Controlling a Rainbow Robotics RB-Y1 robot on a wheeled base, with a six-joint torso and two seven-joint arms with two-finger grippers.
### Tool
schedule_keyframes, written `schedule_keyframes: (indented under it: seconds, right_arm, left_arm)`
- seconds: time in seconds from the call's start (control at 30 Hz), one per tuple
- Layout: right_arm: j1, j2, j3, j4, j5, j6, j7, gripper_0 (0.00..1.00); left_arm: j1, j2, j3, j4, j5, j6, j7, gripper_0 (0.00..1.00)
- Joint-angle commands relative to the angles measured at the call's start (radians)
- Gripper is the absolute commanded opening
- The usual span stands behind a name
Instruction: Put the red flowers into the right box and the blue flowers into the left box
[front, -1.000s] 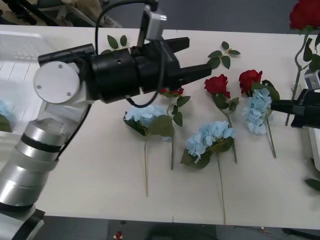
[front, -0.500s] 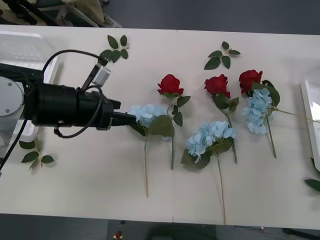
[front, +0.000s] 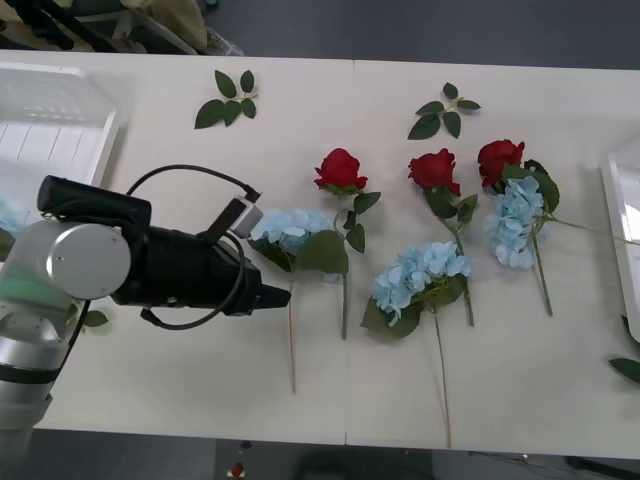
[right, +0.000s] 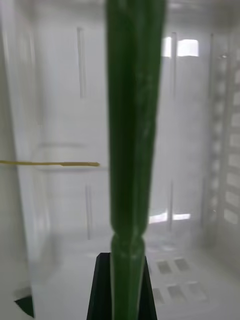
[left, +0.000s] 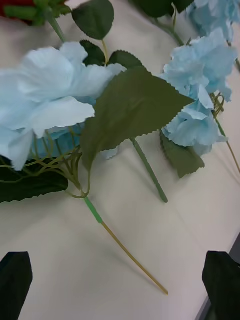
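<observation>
In the front view the left hand (front: 278, 296) reaches over the pale surface (front: 180, 380) just beside the stem of the nearest of the blue flowers (front: 292, 230), whose head lies next to a rose; two more hydrangeas lie to its right. Three red flowers (front: 341, 169) lie in a row behind them. The left box (front: 60, 120) sits at the far left corner, the right box (front: 620, 215) at the right edge. In the right wrist view the right hand (right: 122, 287) is pinching a thick green stem (right: 132, 125) above the ribbed white box interior. In the left wrist view the left hand's fingers (left: 15, 275) are spread wide, with the hydrangea's stem on the surface between them.
</observation>
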Motion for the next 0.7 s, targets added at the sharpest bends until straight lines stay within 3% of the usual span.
schedule_keyframes:
  seconds: [0.03, 0.4, 0.5, 0.63, 0.7]
  right_arm:
    - [0.033, -0.034, 0.034, -0.019, 0.07, -0.044, -0.024, 0.0]
    - [0.054, -0.033, 0.118, 0.058, 0.162, -0.169, -0.052, 0.0]
    - [0.051, -0.033, 0.121, 0.085, 0.158, -0.189, -0.055, 0.0]
    - [0.047, -0.033, 0.123, 0.112, 0.154, -0.218, -0.055, 0.0]
    - [0.047, -0.033, 0.123, 0.112, 0.151, -0.226, -0.05, 0.0]
  left_arm:
    - [-0.042, -0.041, -0.041, 0.052, -0.048, -0.048, 0.069, 1.0]
    - [-0.171, -0.103, -0.122, 0.258, -0.178, -0.084, 0.067, 1.0]
    - [-0.212, -0.101, -0.163, 0.321, -0.186, -0.111, 0.067, 0.95]
    - [-0.258, -0.099, -0.199, 0.404, -0.186, -0.144, 0.07, 0.82]
    - [-0.272, -0.099, -0.208, 0.425, -0.186, -0.148, 0.07, 0.67]
